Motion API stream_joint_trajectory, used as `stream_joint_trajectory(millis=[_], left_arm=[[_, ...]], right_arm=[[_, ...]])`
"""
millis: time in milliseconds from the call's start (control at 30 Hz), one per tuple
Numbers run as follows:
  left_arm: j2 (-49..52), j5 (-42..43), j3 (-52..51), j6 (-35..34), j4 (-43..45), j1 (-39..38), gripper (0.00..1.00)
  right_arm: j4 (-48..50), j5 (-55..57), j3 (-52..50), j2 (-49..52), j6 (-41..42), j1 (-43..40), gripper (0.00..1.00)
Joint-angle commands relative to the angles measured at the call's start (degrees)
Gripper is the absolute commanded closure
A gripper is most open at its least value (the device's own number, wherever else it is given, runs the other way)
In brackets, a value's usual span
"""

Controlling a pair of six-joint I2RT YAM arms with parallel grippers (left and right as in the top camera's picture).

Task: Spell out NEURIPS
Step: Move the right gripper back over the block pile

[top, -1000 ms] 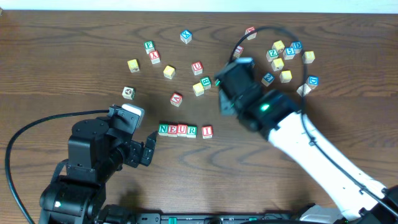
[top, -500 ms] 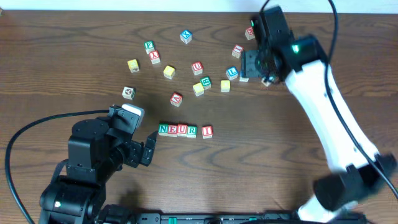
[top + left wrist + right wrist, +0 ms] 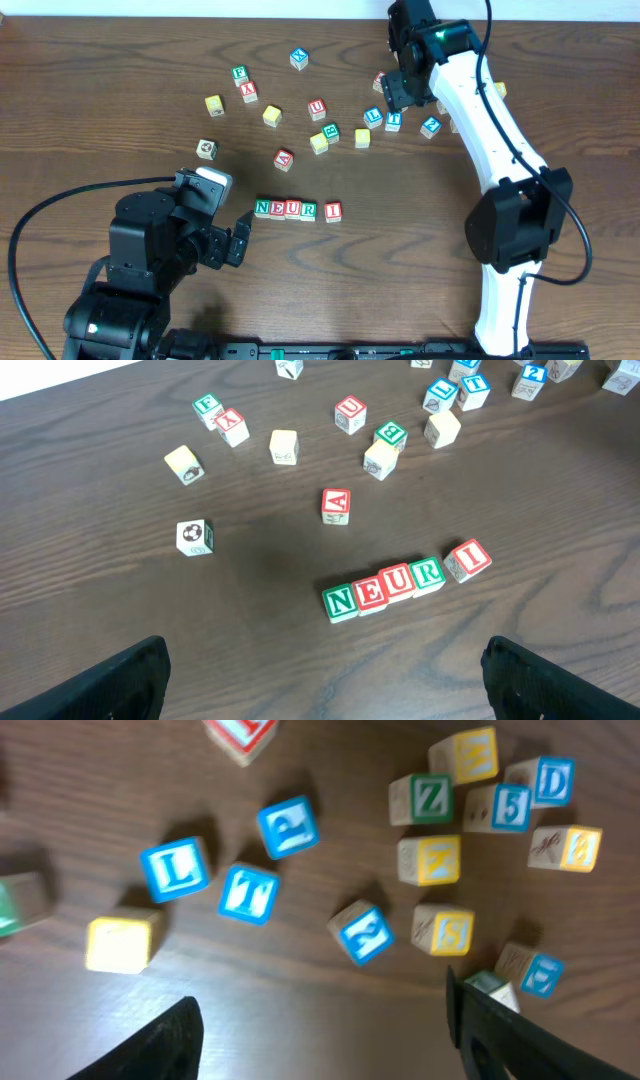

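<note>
Four cubes already read as the N-E-U-R row [image 3: 285,208], just toward 7 o'clock of the middle of the worktop [image 3: 120,60]. The I cube [image 3: 333,211] sits at the row's 3 o'clock end, slightly apart and a little askew. The letters left to fetch lie in the scatter toward 1 o'clock. In the right wrist view the blue P cube [image 3: 288,827] lies face up, and a yellow cube that reads as the S cube [image 3: 443,930] sits at its 4 o'clock among other yellow and blue pieces. The right claw [image 3: 320,1040] hangs over this group with its fingers spread wide and nothing between them. The left claw [image 3: 330,690] waits near the row, fully spread and also empty. These cubes look like small, light, rigid wood with flat parallel faces, so a modest squeeze should hold one without crushing it, though the smooth painted sides may slip if pinched near an edge. The P is probably best taken across two opposite side faces at mid-height, letter kept upward. The T cube [image 3: 248,892] sits close at its 7 o'clock and the L cube [image 3: 176,868] lies toward 8 o'clock, so the fingers likely fit best along the 10-to-4 o'clock line.
</note>
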Motion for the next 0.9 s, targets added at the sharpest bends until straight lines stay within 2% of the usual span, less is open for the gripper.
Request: stream_joint_trajectory(millis=[0,200,433,867], left_arm=[[-0.15,0.31,0.9,0.33,0.02,0.28,0.02],[-0.15,0.31,0.9,0.33,0.02,0.28,0.02],[-0.15,0.31,0.9,0.35,0.02,0.28,0.02],[-0.15,0.31,0.9,0.33,0.02,0.28,0.02]], right_arm=[[1.86,3.13,1.44,1.73,-6.47,-1.16,0.27],[5.35,-1.51,1.38,1.9,-12.48,-1.16,0.28],[10.38,-5.86,-1.53,1.99,-12.31,-1.16,0.28],[18.84,-5.88,-10.64,1.99,-10.84,-1.7,0.28]])
